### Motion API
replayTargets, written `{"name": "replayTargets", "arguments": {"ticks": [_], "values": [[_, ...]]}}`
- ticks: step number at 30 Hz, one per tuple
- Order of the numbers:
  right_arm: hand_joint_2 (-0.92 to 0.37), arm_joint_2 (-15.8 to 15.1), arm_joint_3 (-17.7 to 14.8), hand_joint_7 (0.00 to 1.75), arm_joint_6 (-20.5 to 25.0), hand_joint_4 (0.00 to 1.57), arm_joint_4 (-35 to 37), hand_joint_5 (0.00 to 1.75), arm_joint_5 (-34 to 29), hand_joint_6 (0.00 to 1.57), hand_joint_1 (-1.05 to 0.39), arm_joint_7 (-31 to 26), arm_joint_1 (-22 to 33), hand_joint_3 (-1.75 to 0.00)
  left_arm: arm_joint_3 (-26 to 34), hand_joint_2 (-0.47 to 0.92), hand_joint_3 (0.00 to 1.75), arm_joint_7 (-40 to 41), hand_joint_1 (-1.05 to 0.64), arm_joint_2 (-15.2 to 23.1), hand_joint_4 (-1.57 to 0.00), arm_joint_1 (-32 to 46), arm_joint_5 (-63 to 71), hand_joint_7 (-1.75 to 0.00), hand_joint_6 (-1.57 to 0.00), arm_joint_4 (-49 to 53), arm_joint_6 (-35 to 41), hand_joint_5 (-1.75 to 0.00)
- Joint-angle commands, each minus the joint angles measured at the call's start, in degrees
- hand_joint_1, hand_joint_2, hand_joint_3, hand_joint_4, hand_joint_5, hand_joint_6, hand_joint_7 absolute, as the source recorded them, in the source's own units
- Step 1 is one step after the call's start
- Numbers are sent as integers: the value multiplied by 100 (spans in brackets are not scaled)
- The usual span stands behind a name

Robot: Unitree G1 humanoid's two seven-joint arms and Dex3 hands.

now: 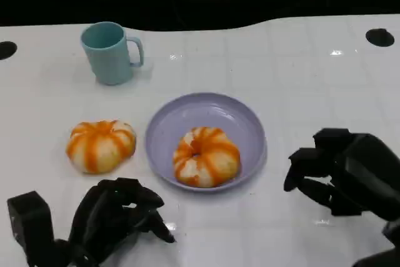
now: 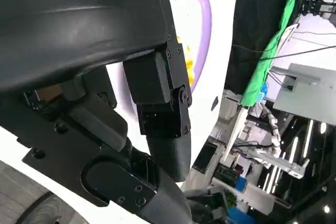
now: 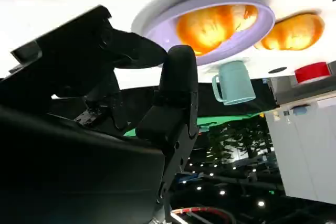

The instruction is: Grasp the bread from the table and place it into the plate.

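One orange-striped round bread (image 1: 206, 156) lies in the lavender plate (image 1: 187, 117) at the table's middle. A second, similar bread (image 1: 100, 146) sits on the white table to the plate's left. My left hand (image 1: 117, 216) hovers near the front edge, just below that second bread, fingers loosely bent and holding nothing. Off the plate's right rim my right hand (image 1: 340, 170) is also empty, fingertips nearly together. The right wrist view shows the plate (image 3: 157, 24), the bread in it (image 3: 215, 22) and the other bread (image 3: 294, 31) beyond my fingers (image 3: 178, 93). In the left wrist view, the plate's rim (image 2: 203, 14) shows past my fingers (image 2: 163, 114).
A teal mug (image 1: 111, 51) stands at the back left, behind the loose bread; it also shows in the right wrist view (image 3: 233, 82). The table's far edge runs along the back, with dark round holes at both far corners.
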Motion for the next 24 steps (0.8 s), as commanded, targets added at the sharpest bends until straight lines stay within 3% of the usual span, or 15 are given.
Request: {"name": "replayTargets", "arguments": {"ticks": [1, 11, 24], "values": [[-37, -86, -187, 141, -42, 89, -242, 173, 18, 84, -10, -135, 336, -128, 40, 69, 0, -9, -105, 82, -157, -36, -10, -22, -157, 41, -23, -60], [-33, 80, -290, 157, 198, 91, -833, 175, 183, 76, -11, 121, 1152, -131, 37, 70, 0, -7, -105, 105, -157, -62, 11, -22, -157, 67, -40, -60], [-35, 196, -175, 159, -118, 89, -103, 175, -86, 74, -10, -536, 964, -125, 78, 70, 0, -62, -105, 135, -157, -123, -28, -22, -157, 186, -99, -60]]}}
